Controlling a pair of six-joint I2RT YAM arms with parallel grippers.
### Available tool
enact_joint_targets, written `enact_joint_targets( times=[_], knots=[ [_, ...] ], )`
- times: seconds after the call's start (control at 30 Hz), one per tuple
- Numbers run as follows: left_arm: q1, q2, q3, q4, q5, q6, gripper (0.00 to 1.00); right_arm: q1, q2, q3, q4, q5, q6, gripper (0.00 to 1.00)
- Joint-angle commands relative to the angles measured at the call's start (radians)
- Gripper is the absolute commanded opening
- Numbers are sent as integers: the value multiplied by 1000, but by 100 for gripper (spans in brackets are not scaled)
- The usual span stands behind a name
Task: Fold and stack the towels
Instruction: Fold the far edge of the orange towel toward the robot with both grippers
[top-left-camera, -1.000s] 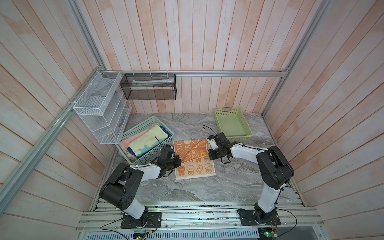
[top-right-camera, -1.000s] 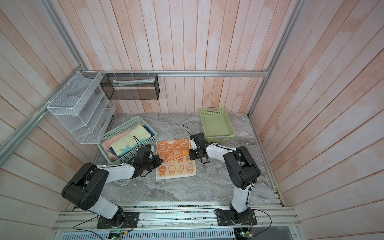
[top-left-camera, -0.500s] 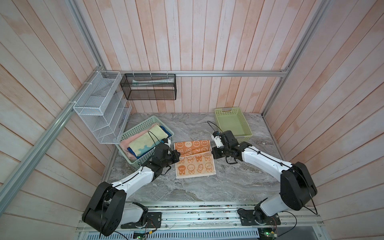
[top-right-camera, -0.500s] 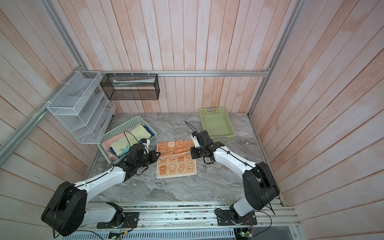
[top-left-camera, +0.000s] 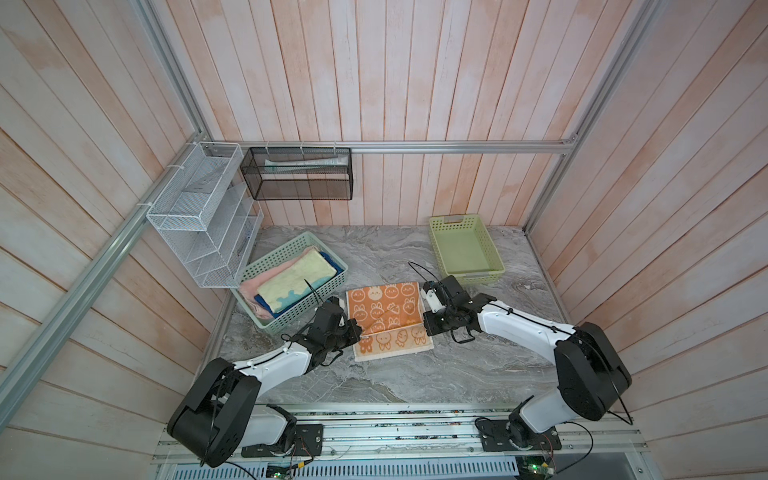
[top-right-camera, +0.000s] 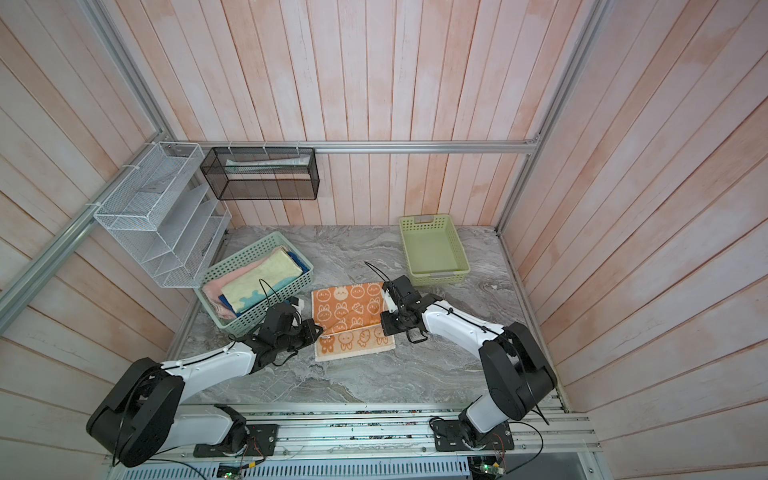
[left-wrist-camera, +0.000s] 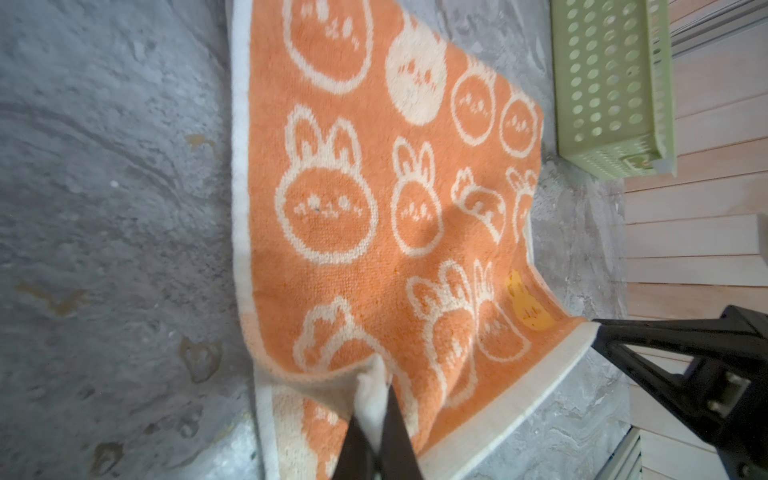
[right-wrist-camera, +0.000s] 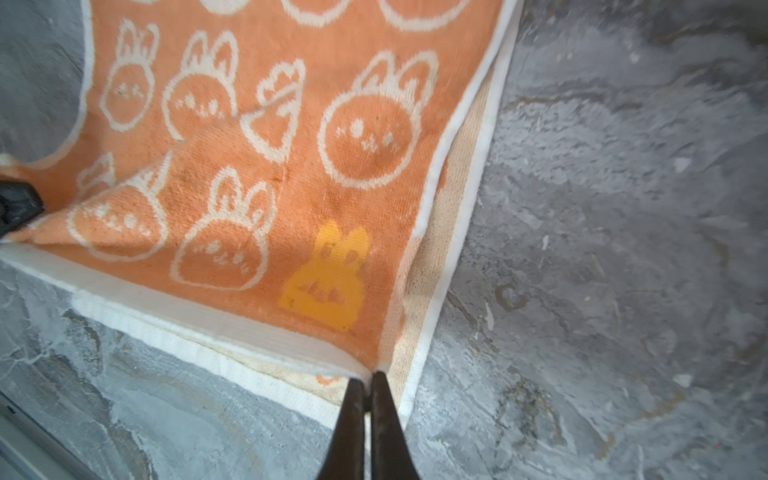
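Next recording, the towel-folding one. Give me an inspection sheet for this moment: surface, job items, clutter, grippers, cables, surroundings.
Surface: grey marble tabletop, mottled marks, no spill seen.
Job's things: orange towel part-folded on the tabletop, its upper layer short of the near edge; yellow towel on top of the blue towel and pink towel in the teal basket.
Clutter: green basket, nothing in it.
Grippers: left gripper and right gripper each shut on a corner of the orange towel.
Cables: black cable loop at the left wrist, another at the right; no snag seen.
Surroundings: wood-plank walls; white wire rack; black mesh basket holding a tube.
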Motion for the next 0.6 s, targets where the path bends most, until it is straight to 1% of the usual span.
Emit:
enact_joint_targets(
  times=[0.0,0.1,0.27,0.37,0.5,0.53,0.57],
  knots=[
    [5,-53,34,-85,-48,20,0,-7,-64,49,-106,110,-19,0],
    [5,-66,31,-93,-44,29,0,-7,-105,46,-127,113,-13,0],
    [4,-28,2,-70,-20,23,0,2,-168,3,-128,79,31,0],
    [-3,-17,-18,-54,-14,14,0,4,-185,-60,-101,73,45,0],
    [-20,-6,-32,-49,-1,3,0,4,-166,-144,-60,37,59,0],
    [-30,-4,-32,-54,-1,3,1,6,-160,-161,-54,30,63,0],
    [-39,-4,-31,-66,-3,1,6,7,-155,-174,-49,22,65,0]
  ],
)
